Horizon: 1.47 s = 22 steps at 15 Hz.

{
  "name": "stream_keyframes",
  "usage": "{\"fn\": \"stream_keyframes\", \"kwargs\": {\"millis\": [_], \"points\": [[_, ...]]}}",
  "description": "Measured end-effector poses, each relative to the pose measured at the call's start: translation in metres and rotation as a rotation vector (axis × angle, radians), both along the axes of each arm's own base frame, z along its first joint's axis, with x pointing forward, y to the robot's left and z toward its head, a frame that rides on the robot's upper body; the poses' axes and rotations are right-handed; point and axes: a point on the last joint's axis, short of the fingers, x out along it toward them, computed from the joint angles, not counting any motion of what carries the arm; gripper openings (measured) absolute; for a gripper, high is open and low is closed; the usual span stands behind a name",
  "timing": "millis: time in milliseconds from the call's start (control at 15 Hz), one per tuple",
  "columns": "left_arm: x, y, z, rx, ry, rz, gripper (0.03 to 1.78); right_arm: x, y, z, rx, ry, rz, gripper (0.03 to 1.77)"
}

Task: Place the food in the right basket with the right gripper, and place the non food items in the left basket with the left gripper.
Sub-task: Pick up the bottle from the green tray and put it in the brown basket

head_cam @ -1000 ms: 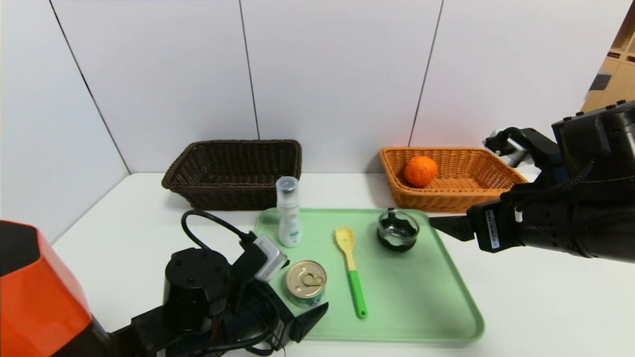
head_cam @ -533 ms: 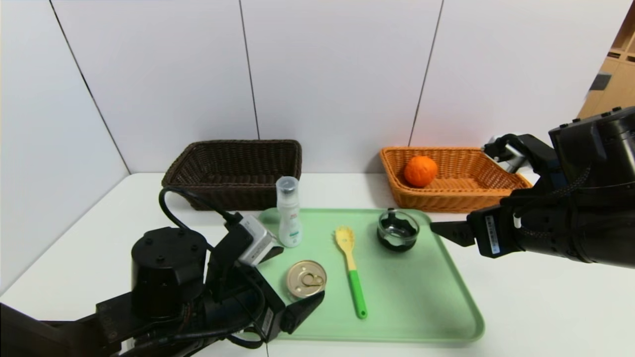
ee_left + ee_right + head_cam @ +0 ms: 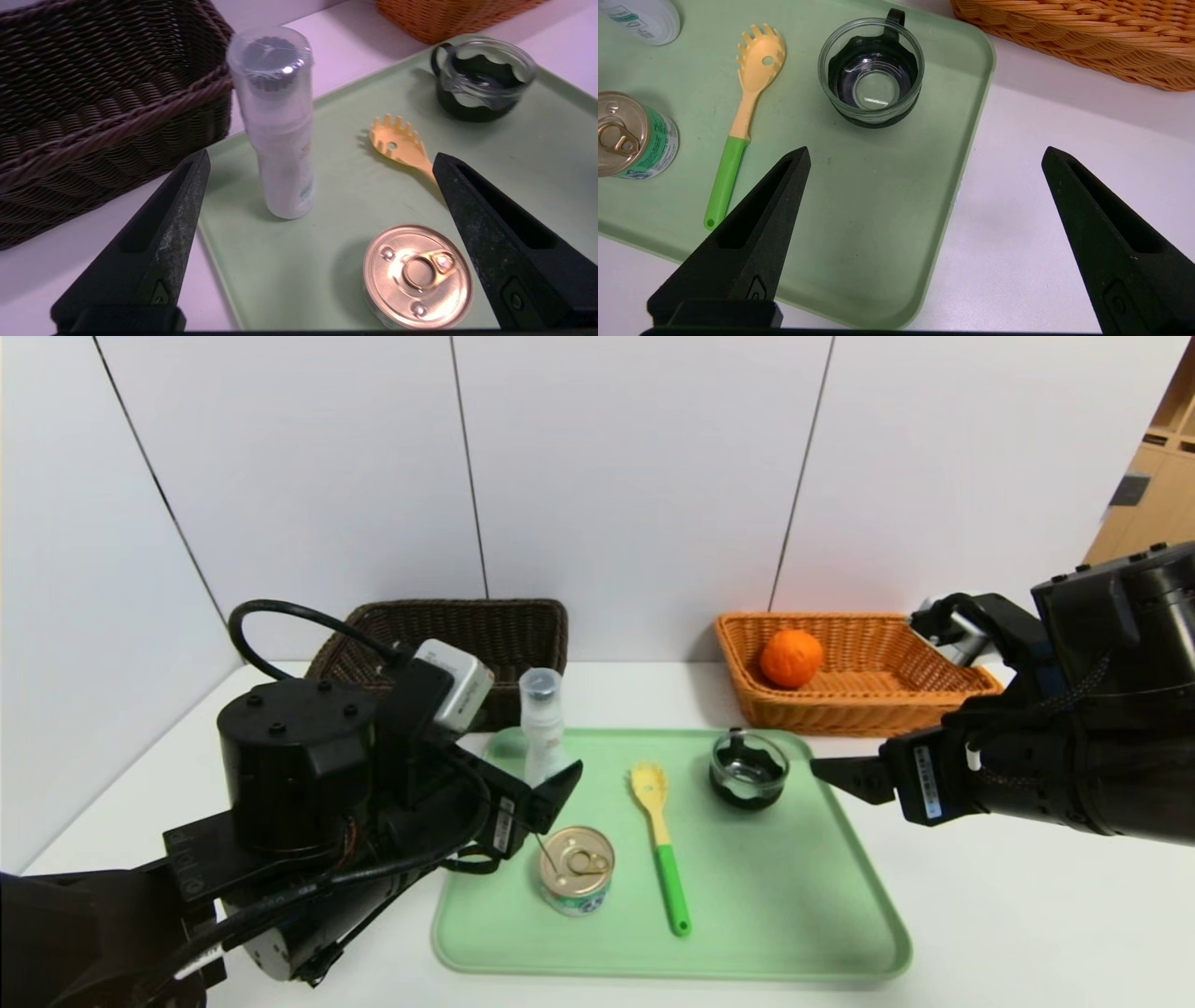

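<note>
Across the white table (image 3: 980, 915), 1 of 5 items sorted: orange (image 3: 791, 658) already lying in the orange-tan wicker basket (image 3: 934, 700) at the far right. Dark brown wicker basket (image 3: 523, 616) at the far left with nothing visible inside, though partly hidden behind the arm in the head view.

On the green tray (image 3: 794, 905), 4 things left:
- tin can (image 3: 576, 871) with gold pull-ring lid, upright near the front left corner; the only food remaining, meant for the right side
- white bottle (image 3: 542, 721) with clear cap, upright at the back left, just beside the dark basket
- yellow pasta spoon (image 3: 659, 840) with green handle, flat along the middle
- clear glass cup in a black wavy-edged holder with a handle, at the back right, near the tan basket

Left gripper (image 3: 553, 793) over the tray's left part, spread wide and holding nothing, aimed at the bottle (image 3: 278, 126), which stands between the finger lines in the left wrist view but beyond the tips, not yet touched. Likely step in hand: reaching for that bottle, the first non-food pick.

Right gripper (image 3: 845, 775) hovering at the tray's right edge, near the cup (image 3: 873, 70), likewise spread wide and carrying nothing.

Judged about 1/5 done: 3 non-food placements and 1 can still to go
</note>
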Motion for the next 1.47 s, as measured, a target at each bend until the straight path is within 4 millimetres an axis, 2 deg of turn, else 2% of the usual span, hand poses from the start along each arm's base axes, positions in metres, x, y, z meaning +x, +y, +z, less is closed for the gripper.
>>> {"fn": "stream_keyframes", "kwargs": {"millis": [400,867,1267,1467], "points": [[0.016,-0.014,-0.007,-0.048,0.047,0.044,1.69,0.0,0.0,0.0,-0.001,0.002,0.0,1.71],[0.041,-0.033,-0.027,-0.07,0.028,0.141,1.69,0.0,-0.001,0.0,0.0,0.002,-0.003,1.71],[0.053,-0.038,-0.044,-0.034,0.056,0.16,1.69,-0.001,-0.002,-0.002,-0.003,0.008,-0.004,1.71],[0.059,-0.041,-0.045,-0.037,0.053,0.165,1.69,-0.003,-0.004,-0.002,-0.001,0.007,-0.009,1.71]]}}
